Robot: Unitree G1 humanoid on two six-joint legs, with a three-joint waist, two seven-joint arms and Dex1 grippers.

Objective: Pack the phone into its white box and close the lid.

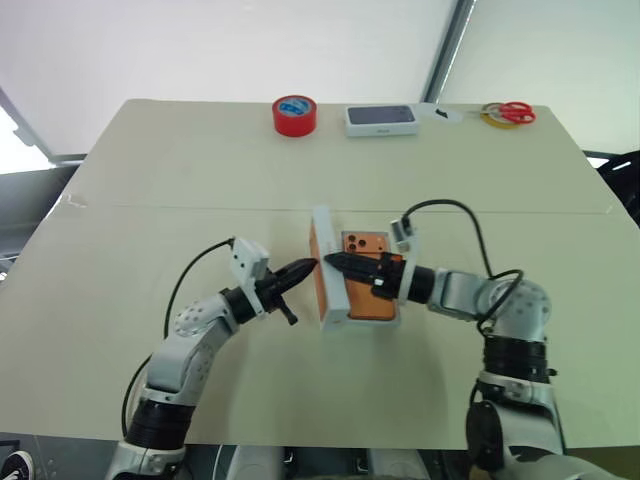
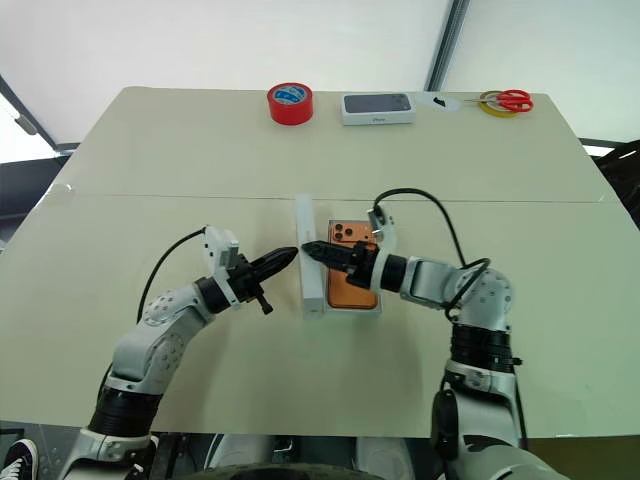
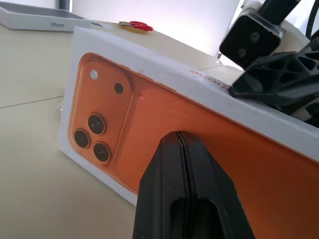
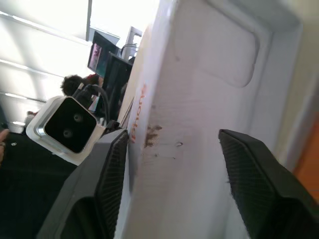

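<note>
The lid [image 1: 324, 300] stands on its long edge at mid-table, its printed orange face [image 3: 199, 129] turned to my left. Just to its right the phone [image 2: 350, 292] lies back up in the white box [image 2: 347, 312], lenses at the far end. My left gripper [image 1: 308, 266] is shut, its tip [image 3: 180, 144] against the lid's printed face. My right gripper [image 1: 333, 262] reaches over the phone. It is open, and its fingers [image 4: 112, 184] stand on either side of the lid's upper wall, one by the lettered side, one over the pale inner face.
Along the table's far edge sit a red tape roll [image 1: 294, 115], a white box with a dark phone picture [image 1: 380, 119], and red-handled scissors [image 1: 515, 112] beside a yellow ring. A seam crosses the table behind the box. Cables trail from both wrists.
</note>
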